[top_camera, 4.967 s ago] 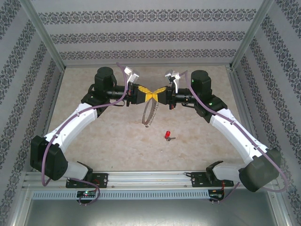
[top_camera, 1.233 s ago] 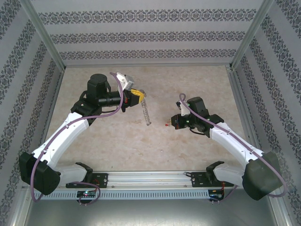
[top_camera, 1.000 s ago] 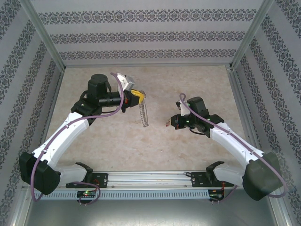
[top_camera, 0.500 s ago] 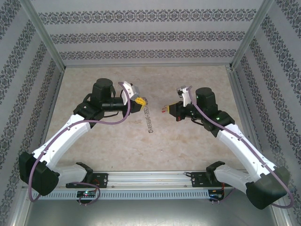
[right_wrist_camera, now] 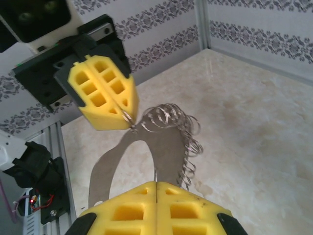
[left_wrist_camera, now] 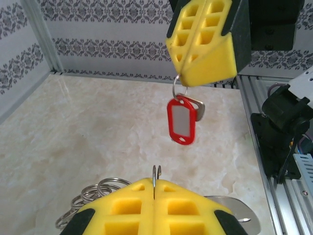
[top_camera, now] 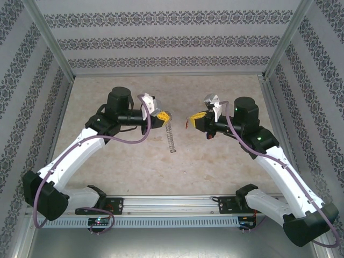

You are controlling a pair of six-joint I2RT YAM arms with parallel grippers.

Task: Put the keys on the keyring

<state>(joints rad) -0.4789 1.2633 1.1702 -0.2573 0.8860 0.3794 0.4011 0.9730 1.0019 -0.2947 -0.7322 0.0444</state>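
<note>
left gripper (top_camera: pixel 163 116): jaws closed, with two yellow foam pads (right_wrist_camera: pixel 98 93) pressed flat against each other. each pad is a wedge honeycombed with square holes and backed in black. the tip pinches the top of the keyring.
keyring (top_camera: pixel 170 137): thin and silvery, hanging from the left gripper's tip over the middle of the table. the right wrist view shows a flat metal band bent into a long narrow loop, with many small wire rings bunched along its top and one side like a loose coil. i cannot tell whether its lower end touches the table.
right gripper (top_camera: pixel 194 118): jaws closed, with the same yellow holed foam narrowing to a blunt point. it pinches a small ring (left_wrist_camera: pixel 177 88) of bare wire.
key (left_wrist_camera: pixel 182 120): dangles from the small ring below the right gripper's tip. it has a glossy red rounded rim around a pale grey centre, and a dull grey metal piece shows behind it. it hangs clear of the table between the two grippers, near the keyring but apart from it.
table (top_camera: pixel 134 166): flat, pale beige and mottled like marble, with a soft sheen.
walls (top_camera: pixel 161 40): white, with dark bands of lacy floral print.
frame (top_camera: pixel 48 43): straight bars of brushed aluminium at the corners.
</note>
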